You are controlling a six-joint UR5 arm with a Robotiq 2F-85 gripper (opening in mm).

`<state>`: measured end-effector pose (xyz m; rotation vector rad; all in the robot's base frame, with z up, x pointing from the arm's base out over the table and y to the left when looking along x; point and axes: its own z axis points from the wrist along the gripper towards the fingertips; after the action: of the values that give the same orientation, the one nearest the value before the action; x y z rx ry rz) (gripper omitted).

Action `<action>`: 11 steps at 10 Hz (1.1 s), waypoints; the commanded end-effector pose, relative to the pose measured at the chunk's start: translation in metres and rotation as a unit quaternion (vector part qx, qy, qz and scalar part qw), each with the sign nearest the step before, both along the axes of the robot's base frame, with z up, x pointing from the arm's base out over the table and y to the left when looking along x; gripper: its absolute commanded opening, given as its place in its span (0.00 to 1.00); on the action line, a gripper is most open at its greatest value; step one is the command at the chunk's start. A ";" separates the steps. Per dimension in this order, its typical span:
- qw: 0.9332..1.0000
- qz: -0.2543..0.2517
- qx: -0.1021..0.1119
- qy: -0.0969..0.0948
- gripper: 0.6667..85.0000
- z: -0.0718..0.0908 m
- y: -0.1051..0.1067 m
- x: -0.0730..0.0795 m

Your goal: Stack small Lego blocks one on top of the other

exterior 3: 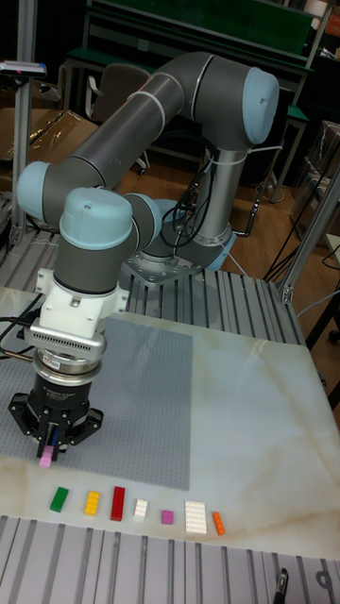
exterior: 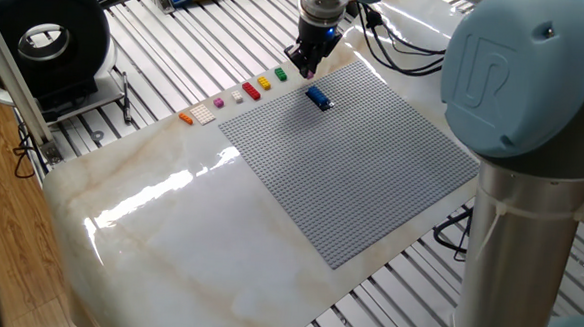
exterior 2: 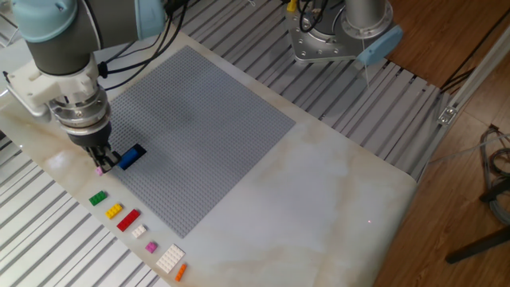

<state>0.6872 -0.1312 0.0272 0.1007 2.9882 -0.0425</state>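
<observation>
A pink-purple small Lego block is pinched at the tips of my gripper, which is shut on it. The gripper hangs over the edge of the grey baseplate, just off the marble. A blue small Lego block sits on the baseplate right beside the gripper, a finger's width away. In the tall fixed view the gripper body hides the blue block.
A row of loose bricks lies on the marble along the baseplate's edge: green, yellow, red, white, purple, a white plate and orange. The arm's base stands beyond the far corner.
</observation>
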 end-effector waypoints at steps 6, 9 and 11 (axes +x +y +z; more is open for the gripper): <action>1.000 -0.013 0.004 -0.005 0.00 -0.002 0.010 -0.005; 1.000 -0.016 0.001 -0.007 0.00 -0.004 0.011 -0.007; 1.000 -0.020 0.002 -0.010 0.00 -0.005 0.014 -0.007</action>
<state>0.6804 -0.1206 0.0227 0.1377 2.9753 -0.0537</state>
